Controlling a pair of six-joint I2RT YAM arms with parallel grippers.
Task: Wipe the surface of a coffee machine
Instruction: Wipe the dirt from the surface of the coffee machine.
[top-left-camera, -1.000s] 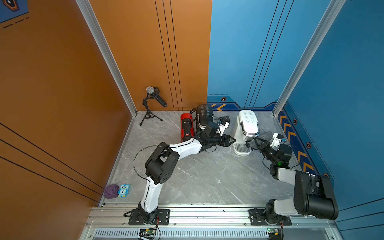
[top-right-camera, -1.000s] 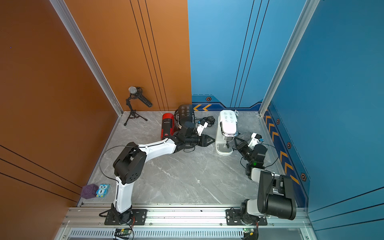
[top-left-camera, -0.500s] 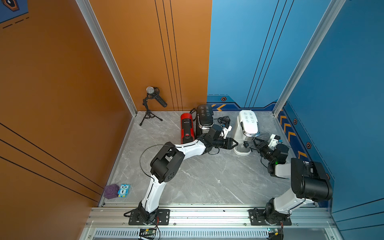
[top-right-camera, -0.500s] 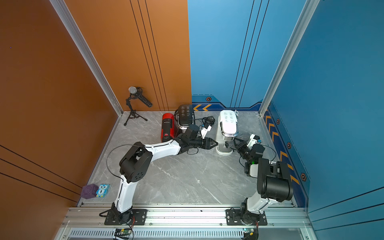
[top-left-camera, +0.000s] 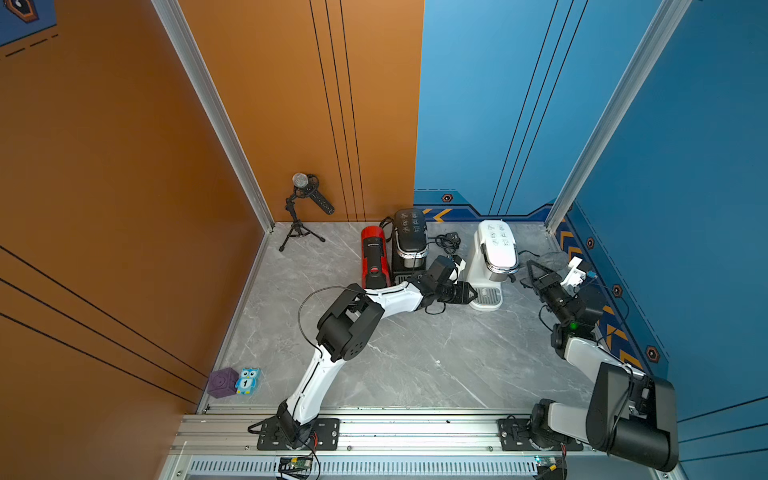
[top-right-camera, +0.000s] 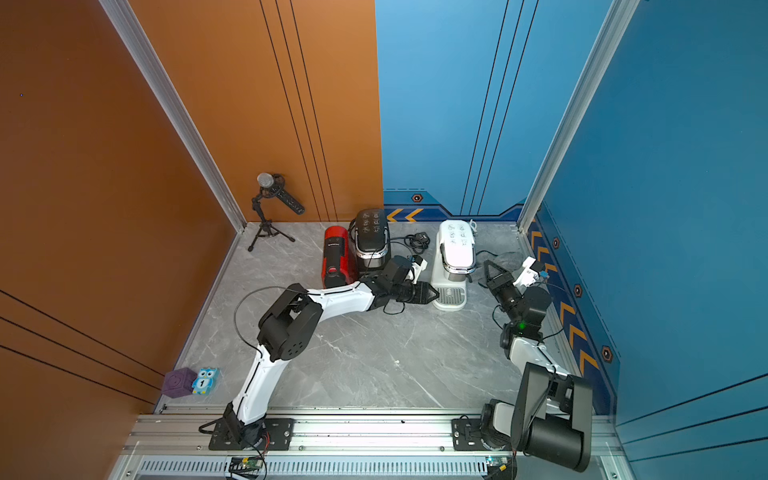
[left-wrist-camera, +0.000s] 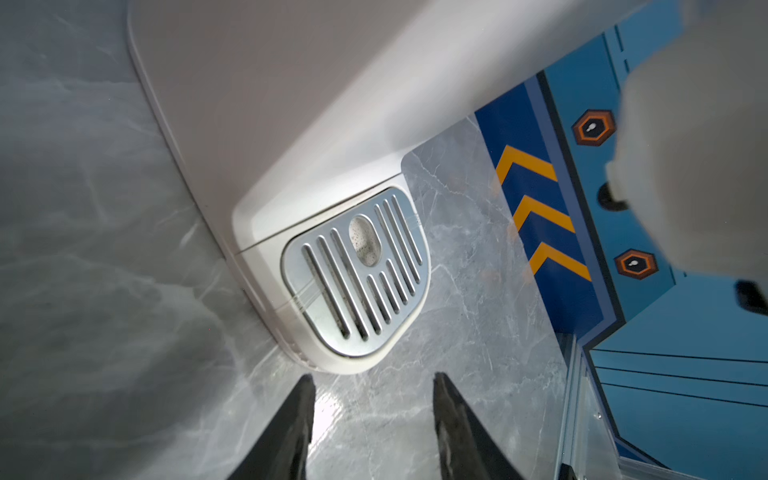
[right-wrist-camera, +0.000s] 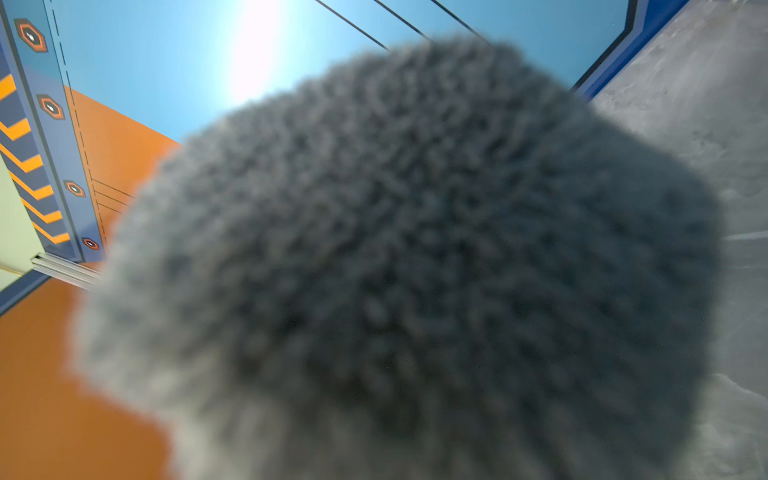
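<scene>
Left wrist view: your left hand (left-wrist-camera: 372, 380) points at the foot of the white coffee machine (left-wrist-camera: 266, 104). Its two dark fingers (left-wrist-camera: 305, 399) stand moderately apart with nothing between them. The slotted metal drip tray (left-wrist-camera: 357, 274) lies just beyond the fingertips, and no contact is visible. Small brown specks show in the tray's oval recess.

In both top views you find that machine upright toward the back of the grey marble counter (top-left-camera: 415, 357), right of centre. The left hand is low beside its base, at the tray end.

Your right hand (top-left-camera: 530, 266) is on the machine's far side, near the blue side wall. It is closed narrow on the grey cloth (right-wrist-camera: 395, 249). That cloth fills the right wrist view, out of focus, and hides the fingers, so the pinch itself cannot be inspected. In a top view the cloth is a bunch at the hand's tip, with a gap between it and the machine's body.

Other items noted:
- A black coffee machine (top-left-camera: 409, 237) and a red coffee machine (top-left-camera: 374, 257) stand side by side, left of the white one.
- A coiled cable (top-left-camera: 449, 241) lies between the black and white machines.
- A microphone on a tripod (top-left-camera: 301, 208) occupies the back left corner.
- A purple cube (top-left-camera: 222, 382) and an owl toy (top-left-camera: 248, 380) sit together at the front left edge.
</scene>
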